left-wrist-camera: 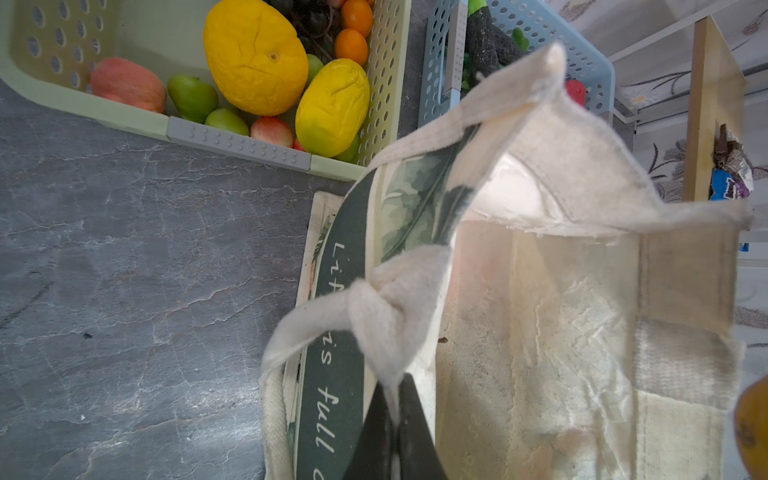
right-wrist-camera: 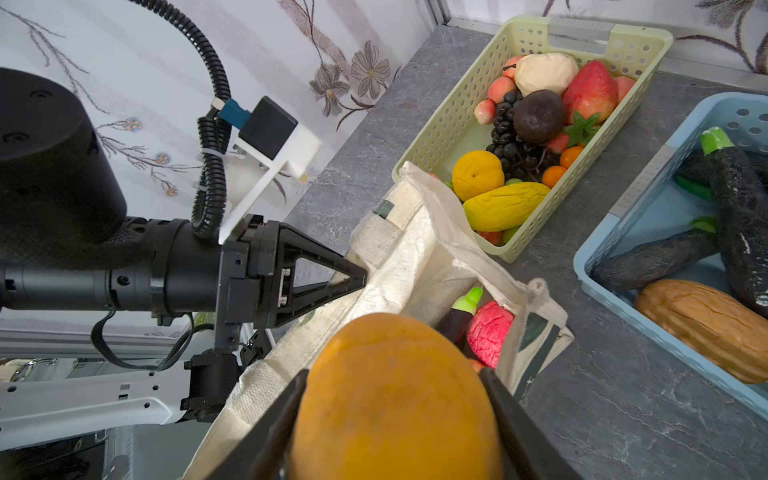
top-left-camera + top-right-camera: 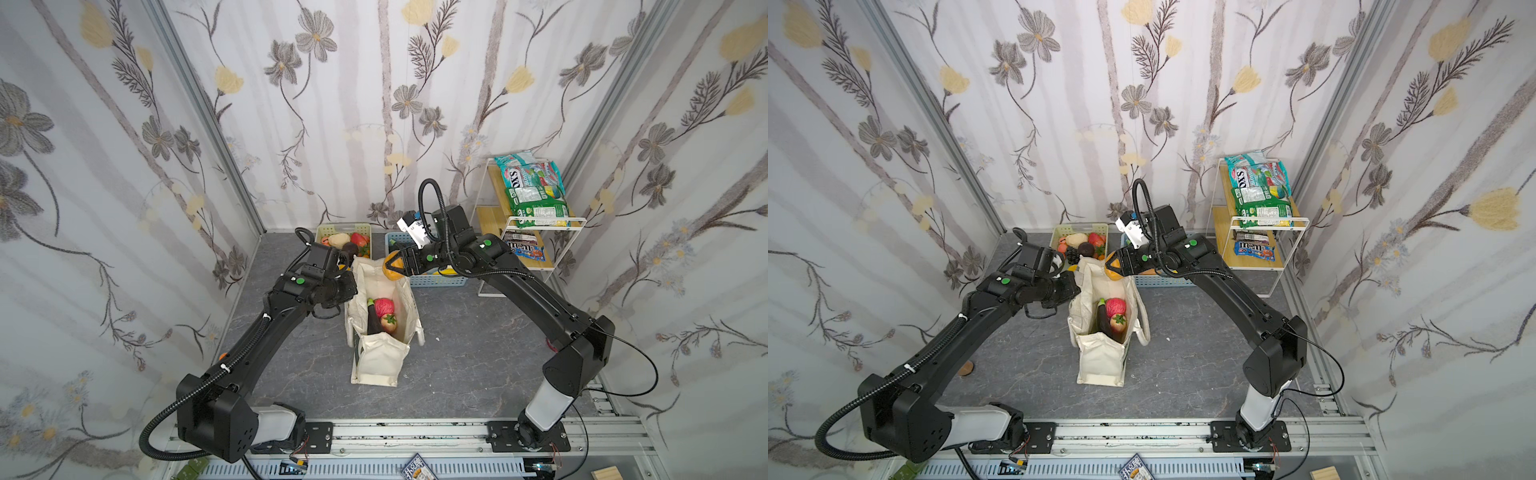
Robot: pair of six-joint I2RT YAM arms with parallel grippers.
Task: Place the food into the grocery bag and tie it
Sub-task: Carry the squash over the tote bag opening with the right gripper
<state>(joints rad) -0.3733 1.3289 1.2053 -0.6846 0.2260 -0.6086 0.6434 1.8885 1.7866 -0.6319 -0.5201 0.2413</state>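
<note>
Grey marbled table (image 3: 478, 357) carries: cream grocery bag (image 3: 380, 361) upright, frame centre; pale green basket (image 3: 340, 227) and blue basket (image 3: 440, 282) just above it; white wire rack (image 3: 544, 221) upper right.

The grocery bag (image 3: 380, 357) is matt cream woven canvas, fuzzy along its hems, with a paler crinkled lining. The tabletop (image 3: 478, 353) looks like matt grey veined stone. The green basket (image 2: 453, 120) and blue basket (image 2: 592, 243) are smooth perforated plastic. The orange fruit (image 2: 395, 399) has a dull, finely pitted skin. The snack packets (image 3: 536, 203) are glossy film, on a rack (image 3: 488, 216) of wood boards and white-coated wire.
</note>
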